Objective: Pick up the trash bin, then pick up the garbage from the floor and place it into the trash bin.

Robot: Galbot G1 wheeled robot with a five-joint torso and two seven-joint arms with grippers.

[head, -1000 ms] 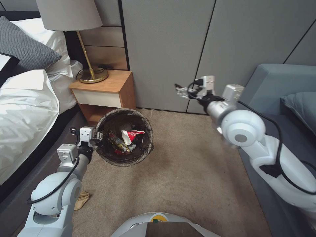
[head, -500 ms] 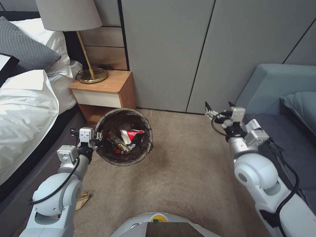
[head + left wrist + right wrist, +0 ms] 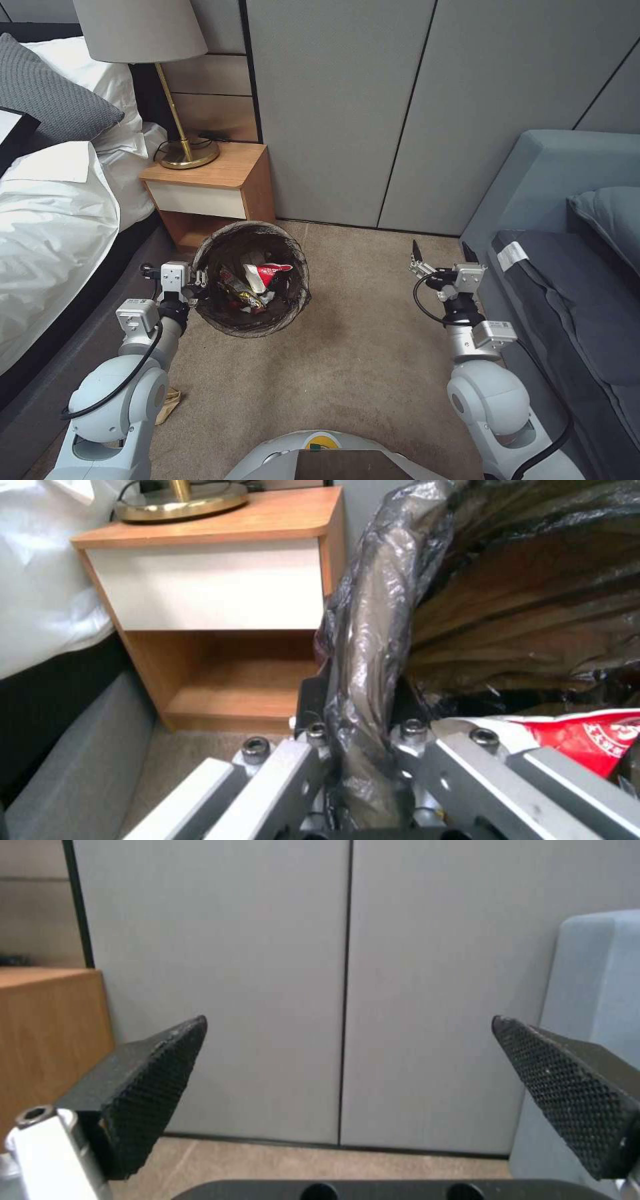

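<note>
Beige carpet floor [image 3: 373,347] bears, perhaps, a brown paper bag [image 3: 167,405].

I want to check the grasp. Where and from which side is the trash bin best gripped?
At its rim, one jaw inside and one outside, from the robot's left, as the left gripper holds the trash bin now. The round body looks too wide; the thin bag-covered wall fits.

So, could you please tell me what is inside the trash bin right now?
Inside the trash bin, lined with a dark bag, lie a red and white wrapper, a striped shiny wrapper and crumpled white paper. Whatever lies beneath them is covered. The left tool grips the rim.
</note>
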